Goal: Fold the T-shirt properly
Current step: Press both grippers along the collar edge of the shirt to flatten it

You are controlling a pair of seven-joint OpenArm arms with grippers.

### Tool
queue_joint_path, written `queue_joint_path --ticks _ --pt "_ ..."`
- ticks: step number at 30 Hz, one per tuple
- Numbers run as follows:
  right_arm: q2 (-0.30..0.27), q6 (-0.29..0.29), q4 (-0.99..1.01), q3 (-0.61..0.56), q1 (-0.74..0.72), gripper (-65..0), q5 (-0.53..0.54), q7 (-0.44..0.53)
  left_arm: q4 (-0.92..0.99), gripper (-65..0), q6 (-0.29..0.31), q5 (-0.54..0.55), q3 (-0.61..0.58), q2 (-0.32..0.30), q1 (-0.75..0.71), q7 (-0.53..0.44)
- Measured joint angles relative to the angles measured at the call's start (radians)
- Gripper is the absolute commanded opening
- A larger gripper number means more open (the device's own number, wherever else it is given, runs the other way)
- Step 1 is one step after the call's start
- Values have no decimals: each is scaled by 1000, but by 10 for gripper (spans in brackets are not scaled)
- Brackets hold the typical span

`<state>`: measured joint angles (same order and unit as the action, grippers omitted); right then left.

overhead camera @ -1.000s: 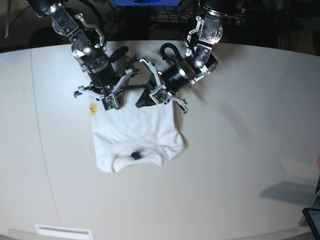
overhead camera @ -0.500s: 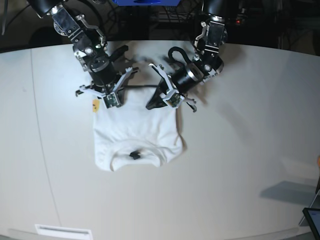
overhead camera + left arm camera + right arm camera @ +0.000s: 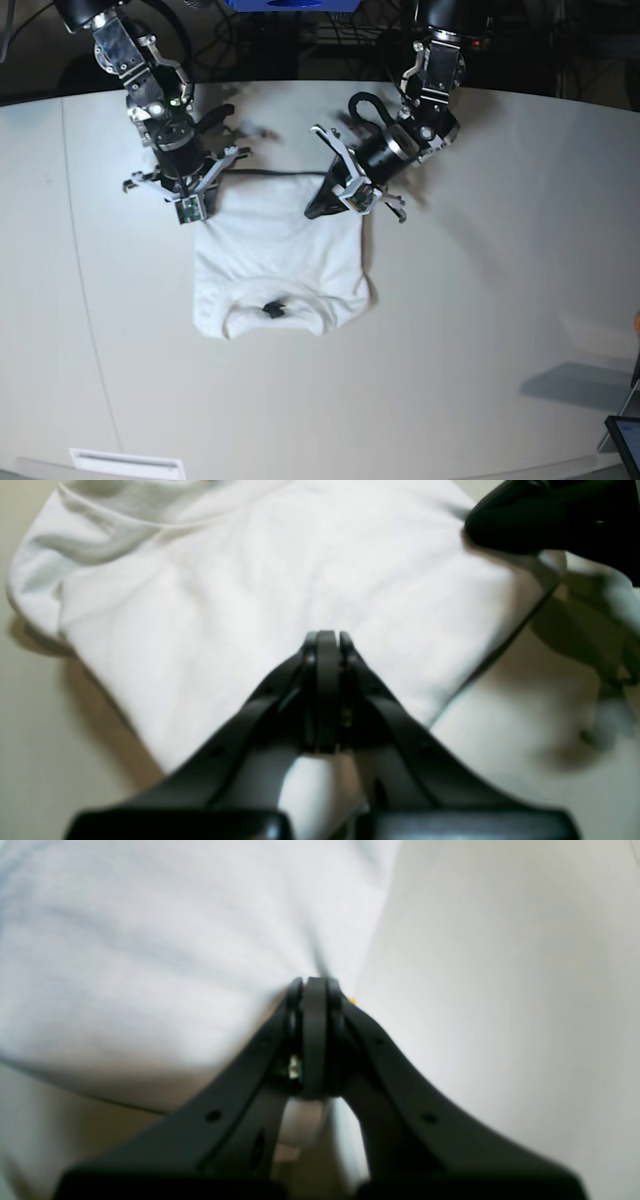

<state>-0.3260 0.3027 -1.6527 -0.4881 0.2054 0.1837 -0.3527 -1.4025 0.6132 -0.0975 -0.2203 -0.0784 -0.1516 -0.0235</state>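
Observation:
The white T-shirt lies folded on the table, plain side up, with its collar and a small black label toward the near edge. My left gripper is shut on the shirt near its far right corner; in the left wrist view its jaws are pressed together over the cloth. My right gripper is shut on the far left corner; in the right wrist view a crease in the cloth runs from its tip. The far edge is stretched between both grippers. The print is hidden.
The pale table spreads around the shirt. A white strip lies at the near left edge. A dark device corner shows at the near right. Cables and dark equipment sit behind the arms.
Both grippers have drawn back toward the table's far side and spread apart, the right one moving left. The shirt's far edge has followed them and is pulled straighter.

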Motion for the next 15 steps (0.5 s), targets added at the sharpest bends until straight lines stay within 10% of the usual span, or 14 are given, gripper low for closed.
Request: queue_joint_path --ticks 15 --pt "3 -2 30 0 -3 -647 -5 34 -56 -650 -15 -39 138 -42 -12 74"
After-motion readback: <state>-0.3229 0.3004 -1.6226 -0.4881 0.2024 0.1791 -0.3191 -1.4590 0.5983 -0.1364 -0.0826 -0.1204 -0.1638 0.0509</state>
